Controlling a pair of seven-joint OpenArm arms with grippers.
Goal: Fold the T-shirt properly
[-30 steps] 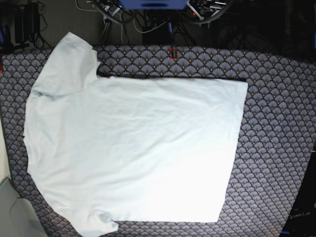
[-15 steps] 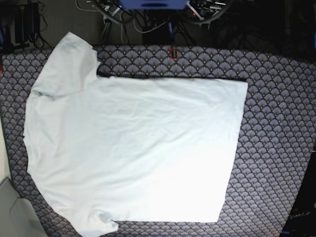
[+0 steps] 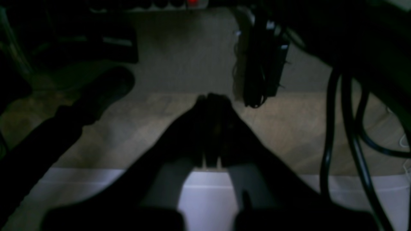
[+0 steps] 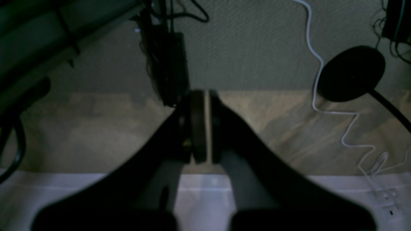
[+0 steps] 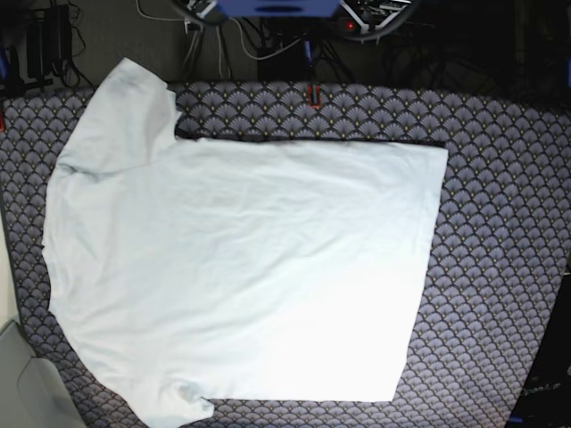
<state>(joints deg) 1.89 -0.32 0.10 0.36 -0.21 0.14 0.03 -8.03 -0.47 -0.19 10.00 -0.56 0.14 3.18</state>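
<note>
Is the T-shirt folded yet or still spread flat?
Spread flat, unfolded. In the base view the T-shirt lies open on the patterned tablecloth, both sleeves out to the sides, hem edge straight, no layer doubled over.

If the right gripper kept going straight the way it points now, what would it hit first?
Probably the dark cable bundle hanging just beyond the shut right gripper, slightly left of its line. Otherwise the floor behind. Depth is hard to judge.
</note>
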